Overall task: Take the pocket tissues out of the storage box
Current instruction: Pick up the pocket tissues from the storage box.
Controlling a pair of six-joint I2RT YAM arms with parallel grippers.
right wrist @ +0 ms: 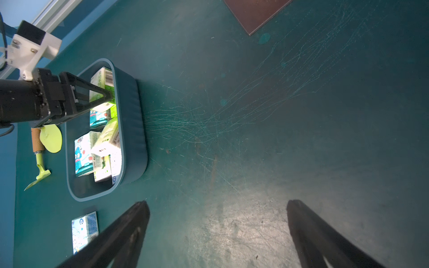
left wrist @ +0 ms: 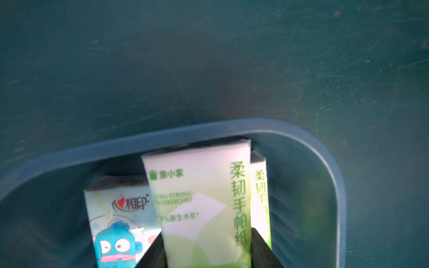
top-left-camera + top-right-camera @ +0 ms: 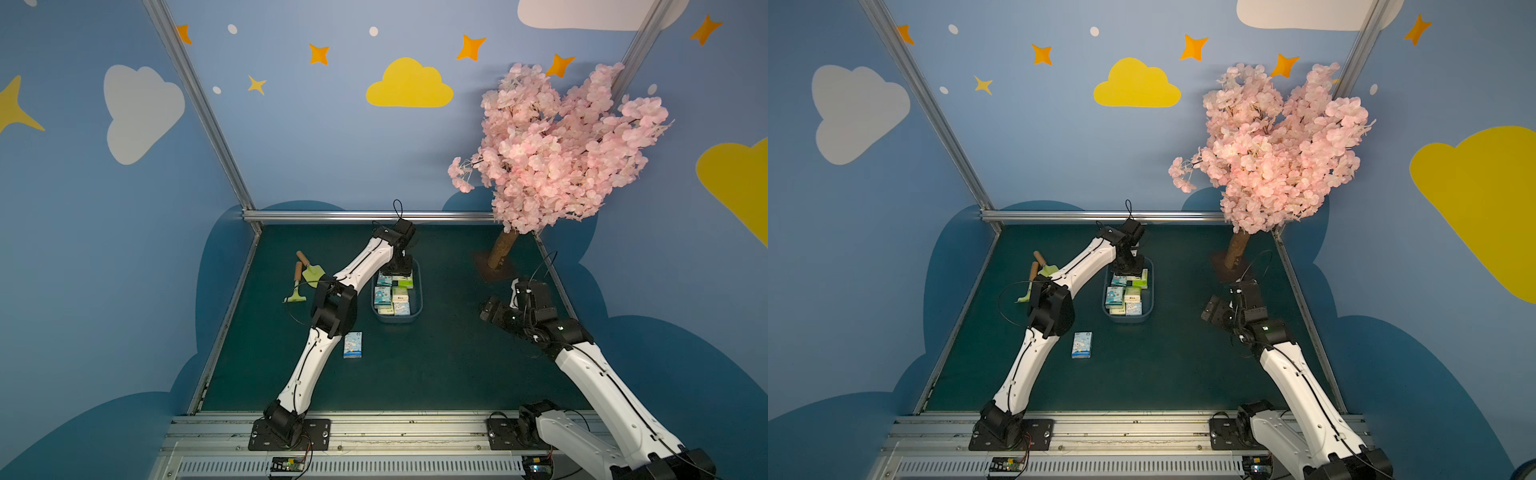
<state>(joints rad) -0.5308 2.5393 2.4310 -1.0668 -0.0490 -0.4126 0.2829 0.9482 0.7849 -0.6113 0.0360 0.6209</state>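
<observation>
My left claw [image 2: 207, 232] grips a green pack [image 2: 197, 185] at the far end of the storage box [image 2: 301, 131], other pocket tissues [image 3: 392, 297] beside it. One blue pack [image 3: 353, 345] lies outside on the mat [image 3: 457, 374]. My right claw [image 1: 218, 203] gapes wide.

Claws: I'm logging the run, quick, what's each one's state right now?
Left claw: closed on a green pack, inside the box.
Right claw: open, empty.

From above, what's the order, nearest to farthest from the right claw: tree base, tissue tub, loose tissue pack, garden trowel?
From the right gripper:
1. Tree base plate, just behind.
2. Storage box, centre.
3. Loose blue tissue pack, front left.
4. Garden trowel, far left.
</observation>
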